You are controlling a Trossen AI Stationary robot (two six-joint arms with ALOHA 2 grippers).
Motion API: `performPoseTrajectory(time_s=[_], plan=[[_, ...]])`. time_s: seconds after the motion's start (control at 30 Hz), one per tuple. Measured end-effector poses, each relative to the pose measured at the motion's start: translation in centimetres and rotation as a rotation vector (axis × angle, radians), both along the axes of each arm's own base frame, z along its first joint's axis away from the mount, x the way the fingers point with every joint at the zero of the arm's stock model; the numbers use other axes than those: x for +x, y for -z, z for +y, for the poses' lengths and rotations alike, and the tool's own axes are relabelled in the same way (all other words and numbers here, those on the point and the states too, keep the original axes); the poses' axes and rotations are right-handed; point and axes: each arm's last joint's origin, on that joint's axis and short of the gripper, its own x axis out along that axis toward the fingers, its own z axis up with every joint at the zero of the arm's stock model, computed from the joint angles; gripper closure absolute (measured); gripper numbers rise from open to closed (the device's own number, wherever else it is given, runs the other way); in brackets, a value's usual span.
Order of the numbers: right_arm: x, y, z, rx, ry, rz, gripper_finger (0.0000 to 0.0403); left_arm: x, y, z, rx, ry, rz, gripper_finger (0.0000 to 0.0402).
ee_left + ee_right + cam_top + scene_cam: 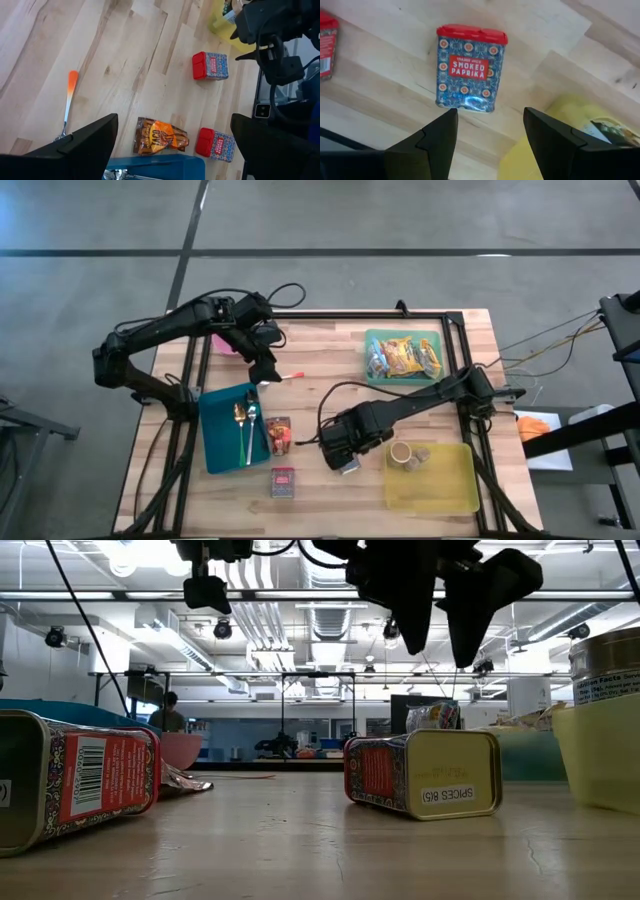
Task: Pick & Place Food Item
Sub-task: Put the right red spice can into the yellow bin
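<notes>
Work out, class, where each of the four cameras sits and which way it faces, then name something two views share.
High: overhead, looking straight down; both arms show.
Low: at table-top height, looking level across; the right gripper hangs from above.
Left wrist: looks past open fingers at the snack packet.
Right wrist: looks down past its fingers at the paprika tin.
Shared: that tin lies below the right gripper in the low view.

Both claws hang open above the table, left (268,370) and right (345,464)
</notes>
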Motion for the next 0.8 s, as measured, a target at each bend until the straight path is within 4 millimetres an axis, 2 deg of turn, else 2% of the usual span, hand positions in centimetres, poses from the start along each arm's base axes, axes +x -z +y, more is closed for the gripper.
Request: performPoseTrajectory(time_s=[0.43, 0.53, 0.73, 0.8], plan=[[-0.1, 0.1, 1.6, 0.022, 0.025, -0.033, 0.0169, 0.1, 0.0, 0.0, 0.004, 0.002, -0.008, 0.0009], [-0.3, 0.3, 2.1, 0.009, 0.030, -0.031, 0.0134, 0.1, 0.0, 0.0, 0.004, 0.002, -0.008, 0.0009], [-0.5, 0.9, 2.4, 0.007, 0.055, -0.024, 0.0029, 0.1, 0.0, 0.0, 0.004, 0.002, -0.008, 0.0009], [-0.4, 1.0, 2.4, 0.009, 0.059, -0.032, 0.0010, 0.1, 0.0, 0.0, 0.005, 0.002, -0.008, 0.0009]])
